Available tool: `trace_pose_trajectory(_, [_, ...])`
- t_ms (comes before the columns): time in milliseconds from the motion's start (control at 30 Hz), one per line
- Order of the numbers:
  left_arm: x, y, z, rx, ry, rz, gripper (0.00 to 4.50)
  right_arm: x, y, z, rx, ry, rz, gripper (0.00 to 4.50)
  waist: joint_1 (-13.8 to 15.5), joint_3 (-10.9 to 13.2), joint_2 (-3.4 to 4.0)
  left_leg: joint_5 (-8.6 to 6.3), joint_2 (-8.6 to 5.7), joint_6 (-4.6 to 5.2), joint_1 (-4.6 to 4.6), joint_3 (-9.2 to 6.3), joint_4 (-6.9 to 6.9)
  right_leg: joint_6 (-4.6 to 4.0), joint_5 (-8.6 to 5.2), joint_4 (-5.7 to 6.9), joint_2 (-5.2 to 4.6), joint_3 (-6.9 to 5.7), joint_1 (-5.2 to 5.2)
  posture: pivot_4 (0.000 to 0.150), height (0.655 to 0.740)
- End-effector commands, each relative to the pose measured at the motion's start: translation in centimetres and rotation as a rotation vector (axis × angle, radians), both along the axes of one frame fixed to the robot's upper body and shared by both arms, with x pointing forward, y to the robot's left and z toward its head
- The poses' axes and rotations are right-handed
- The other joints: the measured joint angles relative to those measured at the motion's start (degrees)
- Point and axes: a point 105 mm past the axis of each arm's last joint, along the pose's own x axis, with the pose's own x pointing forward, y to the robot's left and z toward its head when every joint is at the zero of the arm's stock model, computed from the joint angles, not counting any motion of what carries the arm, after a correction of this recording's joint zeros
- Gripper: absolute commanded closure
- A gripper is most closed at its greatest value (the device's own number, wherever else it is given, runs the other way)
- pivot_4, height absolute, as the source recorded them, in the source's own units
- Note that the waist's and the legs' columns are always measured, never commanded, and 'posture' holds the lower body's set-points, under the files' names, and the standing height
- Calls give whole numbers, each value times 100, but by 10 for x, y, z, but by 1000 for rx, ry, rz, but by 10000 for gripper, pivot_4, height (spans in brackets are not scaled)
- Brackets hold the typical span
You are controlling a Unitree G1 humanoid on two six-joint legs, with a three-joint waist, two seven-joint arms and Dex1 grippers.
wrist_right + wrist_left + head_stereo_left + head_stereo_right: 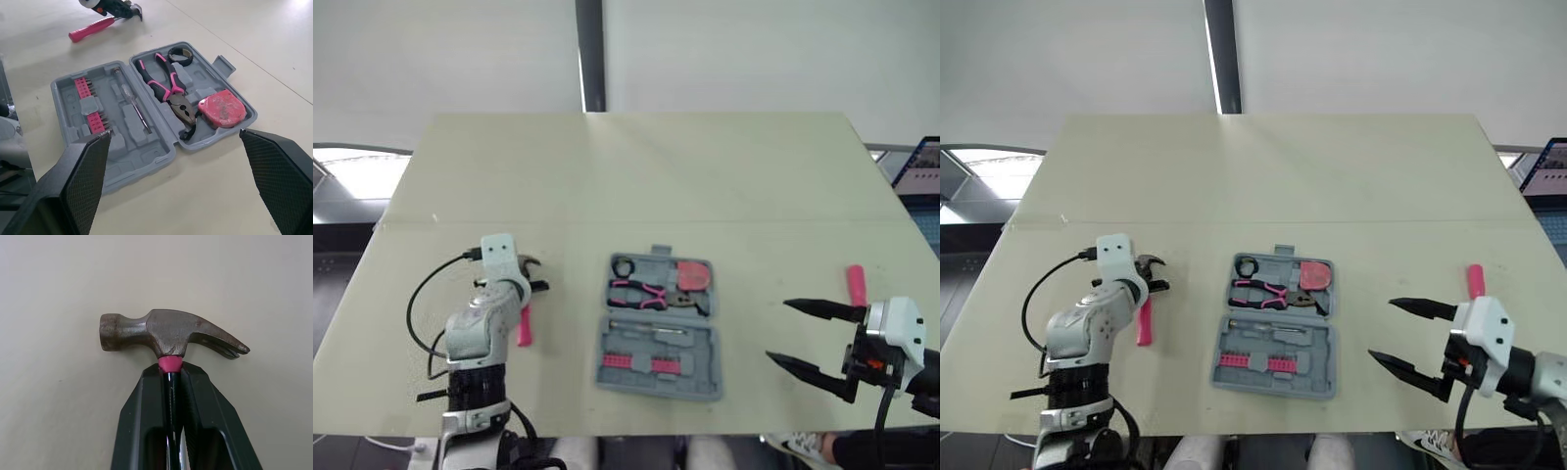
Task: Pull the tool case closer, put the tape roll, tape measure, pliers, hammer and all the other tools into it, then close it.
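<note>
Grey plastic tool case point(697, 364) lay open mid-surface near the front edge, with the right claw point(779, 331) spread beside it. At the left wrist, the left claw point(171, 372) pinched the pink-handled steel hammer point(166, 330) just below its head. That seemed a sound hold for something stiff and top-heavy. From the right wrist, pink-handled pliers point(168, 90) sat inside.

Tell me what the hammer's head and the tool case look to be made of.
On the hammer, the head looks like steel: dull brown, worn, perhaps rusty, no shine. The tool case is likely moulded plastic: matte grey, with shaped recesses for each tool.
</note>
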Motion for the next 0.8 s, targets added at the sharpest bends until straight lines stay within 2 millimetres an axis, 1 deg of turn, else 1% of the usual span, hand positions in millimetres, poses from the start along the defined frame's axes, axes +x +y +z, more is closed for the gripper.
trace_pose_trajectory(33, [-17, -19, 33, 30, -91, -330, 44792, -4, 1, 7, -6, -36, 13, 0, -33, 2, -2, 0, 1, 0, -4, 7, -2, 0, 0, 4, 0, 1, -11, 1500, 7373])
trace_pose_trajectory(133, [-42, -26, 51, 91, -82, -613, 44792, -5, -1, 6, -6, -30, 14, 0, -86, 5, -8, 2, 7, -4, -10, 19, -5, -5, -3, 10, 0, 2, -30, 1500, 7373])
trace_pose_trajectory(233, [-66, -36, 63, 167, -50, -868, 44792, -5, -1, 3, -4, -21, 21, 0, -85, 4, -6, 2, 7, -4, -7, 23, -5, -6, -3, 8, -1, 7, -25, 1500, 7373])
trace_pose_trajectory(333, [-82, -42, 68, 241, 3, -1038, 44792, -5, -1, 1, -1, -18, 27, 0, -84, 4, -5, 2, 7, -4, -7, 27, -6, -7, -4, 6, -1, 9, -27, 1500, 7373])
trace_pose_trajectory(433, [-93, -47, 68, 305, 52, -1166, 44792, -5, 0, 0, 1, -17, 35, 0, -97, 5, -5, 2, 8, -4, -7, 32, -8, -6, -4, 5, -1, 10, -28, 1500, 7373])
trace_pose_trajectory(600, [-106, -63, 72, 336, 101, -1333, 44792, -11, 2, -3, 0, -1, 56, 0, -90, 5, -5, 1, 8, -4, -8, 34, -9, -6, -4, 7, -1, 11, -31, 1500, 7373])
trace_pose_trajectory(667, [-112, -69, 73, 345, 116, -1381, 44792, -15, 2, -6, -8, 10, 64, 0, -91, 5, -5, 1, 8, -3, -8, 35, -9, -6, -3, 7, -1, 11, -32, 1500, 7373])
trace_pose_trajectory(800, [-116, -78, 74, 366, 115, -1440, 44792, -22, 1, -6, -15, 23, 77, 0, -103, 5, -5, 1, 8, -3, -8, 37, -9, -6, -3, 8, -1, 12, -33, 1500, 7373])
